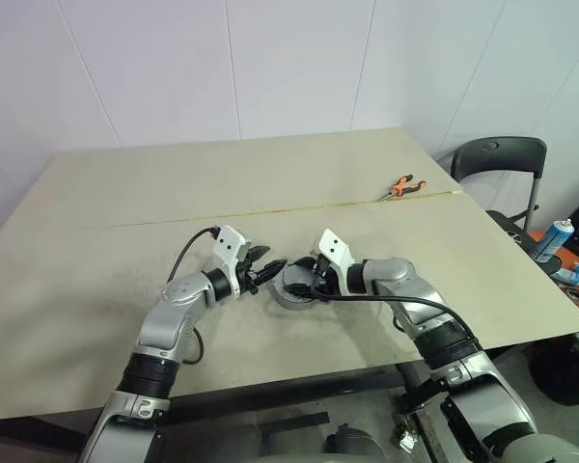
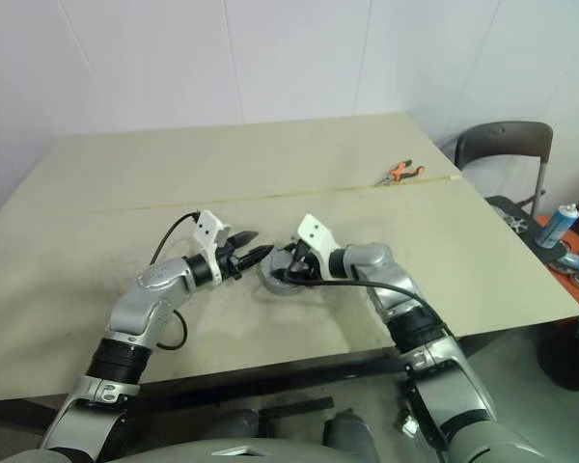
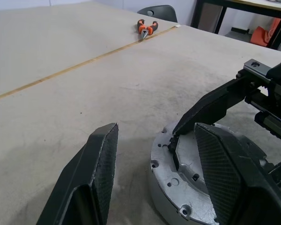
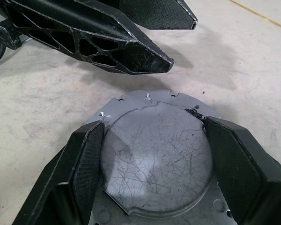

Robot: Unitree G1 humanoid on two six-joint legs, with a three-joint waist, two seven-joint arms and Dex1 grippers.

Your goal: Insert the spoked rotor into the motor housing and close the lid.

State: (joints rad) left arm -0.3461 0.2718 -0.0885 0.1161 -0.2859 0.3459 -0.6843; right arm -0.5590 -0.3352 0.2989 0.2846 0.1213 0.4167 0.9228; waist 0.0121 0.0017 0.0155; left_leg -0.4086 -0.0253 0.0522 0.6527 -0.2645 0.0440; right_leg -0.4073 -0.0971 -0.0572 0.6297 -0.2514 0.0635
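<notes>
Right pincer (image 4: 150,140) stands with its two black fingers spread wide on either side of the raised, scratched round face of the silver-grey metal motor housing (image 4: 157,154), which sits on the beige surface (image 1: 125,222) near the front edge, midway between the arms. Left pincer (image 1: 267,266) hangs just left of the housing with its fingers apart and nothing between them, tips pointing at the housing. Orange-handled pliers (image 1: 402,186) lie far off to the right.

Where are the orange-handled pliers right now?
The orange-handled pliers lie at the beige table's far right, on its seam line, near the black chair.
</notes>
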